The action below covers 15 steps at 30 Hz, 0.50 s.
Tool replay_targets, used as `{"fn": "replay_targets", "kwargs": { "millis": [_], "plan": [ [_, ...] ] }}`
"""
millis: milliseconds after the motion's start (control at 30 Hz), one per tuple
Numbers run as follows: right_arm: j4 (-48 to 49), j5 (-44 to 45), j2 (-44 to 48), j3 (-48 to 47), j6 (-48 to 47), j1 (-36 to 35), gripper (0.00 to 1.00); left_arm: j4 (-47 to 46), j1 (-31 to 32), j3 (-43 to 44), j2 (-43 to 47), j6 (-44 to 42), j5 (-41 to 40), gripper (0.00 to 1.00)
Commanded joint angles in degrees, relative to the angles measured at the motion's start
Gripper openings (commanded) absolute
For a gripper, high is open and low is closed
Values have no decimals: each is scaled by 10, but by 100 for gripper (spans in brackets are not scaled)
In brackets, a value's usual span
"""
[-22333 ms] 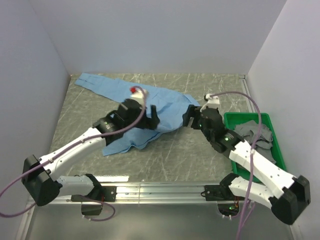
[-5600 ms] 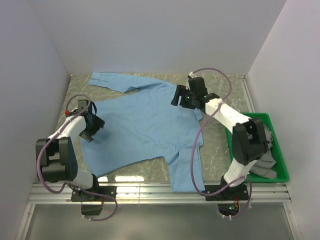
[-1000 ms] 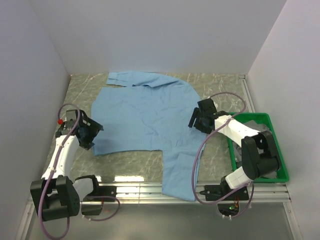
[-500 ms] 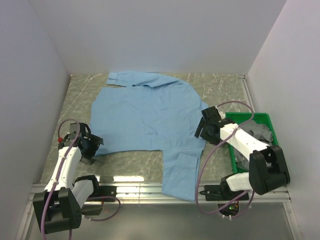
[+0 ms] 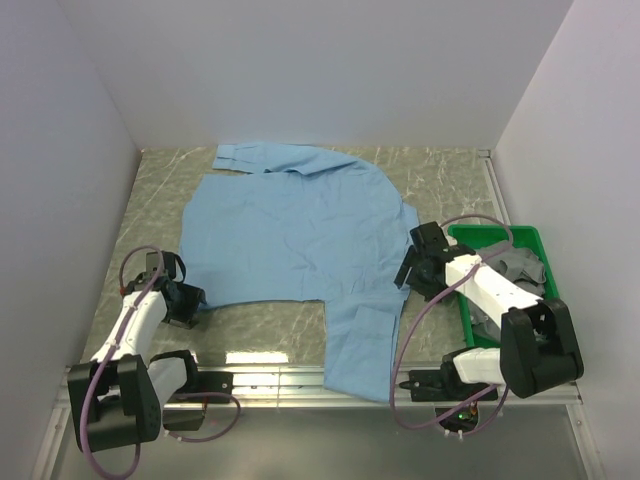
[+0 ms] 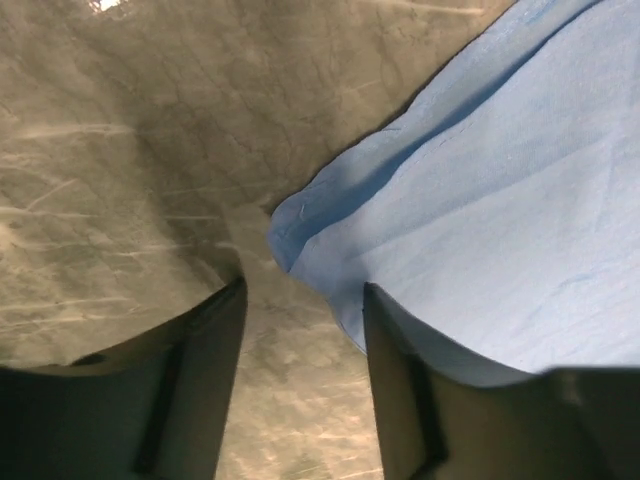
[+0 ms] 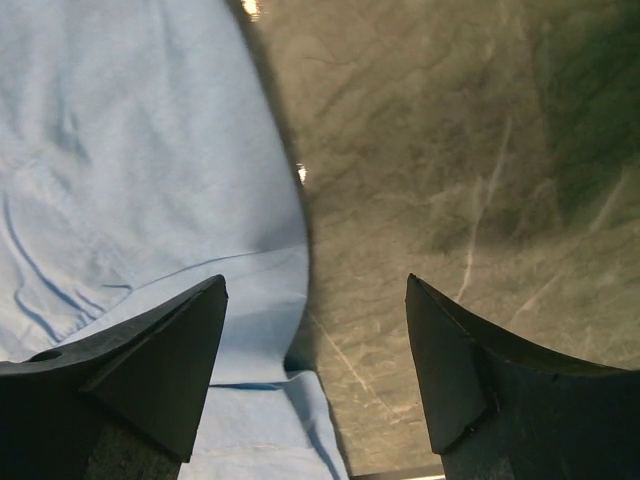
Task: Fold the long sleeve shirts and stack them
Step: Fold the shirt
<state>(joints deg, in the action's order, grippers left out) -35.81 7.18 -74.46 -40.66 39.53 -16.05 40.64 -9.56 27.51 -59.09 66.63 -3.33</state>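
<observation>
Top view: a light blue shirt (image 5: pixel 300 235) of thin, soft cloth lies spread flat over the middle of the bench (image 5: pixel 450 180), a grey-green stone-look slab with pale veins. Its collar is at the right side, and one sleeve is folded across the top. The other sleeve runs towards the near edge as a long strip with a squared cuff. Fine creases cross the body. At the right stands a green plastic tray (image 5: pixel 500 231) with crumpled grey cloth (image 5: pixel 520 268) in it. The left arm (image 5: pixel 135 325), white with black joints, is folded low at the near left, its wrist pointing at the shirt's near left hem corner. The right arm (image 5: pixel 485 285) reaches left from beside the tray, its wrist low at the shirt's right edge.

Left wrist view: the left jaws, dark and smooth, stand apart, with bare bench showing in the gap. The hem corner, a neat stitched point, lies just ahead of that gap. The jaw on the cloth side overlaps the hem's edge, but I cannot tell whether it touches the cloth.

Right wrist view: the right jaws, black wedge shapes, stand wide apart and clamp nothing. The shirt's curved edge runs down between them, with cloth on the left and glossy bench on the right. A folded seam crosses near the left-hand jaw
</observation>
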Motion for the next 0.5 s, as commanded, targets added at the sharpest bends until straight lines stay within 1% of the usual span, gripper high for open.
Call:
{"fn": "replay_targets", "kwargs": {
  "millis": [0, 33, 100, 133, 233, 333, 467],
  "plan": [
    [-10, -15, 16, 11, -1, 16, 79, -21, -1, -12, -6, 2, -13, 50],
    [-8, -16, 16, 15, -1, 16, 78, -20, 0, -9, -4, 0, -14, 41],
    [-3, -23, 11, 14, -2, 16, 77, -21, -1, -7, -3, -3, -12, 33],
    [1, -39, 5, 16, -8, 16, 77, -21, -1, -5, -2, -4, -12, 26],
    [19, -69, -16, 24, -14, 16, 75, -21, -1, -2, 0, -8, -10, 17],
    [29, -86, -26, 30, -13, 16, 74, -14, 0, 4, 4, -12, -12, 15],
    [36, -108, -45, 33, -16, 16, 73, -11, 0, 10, 6, -12, -12, 16]
  ]
}}
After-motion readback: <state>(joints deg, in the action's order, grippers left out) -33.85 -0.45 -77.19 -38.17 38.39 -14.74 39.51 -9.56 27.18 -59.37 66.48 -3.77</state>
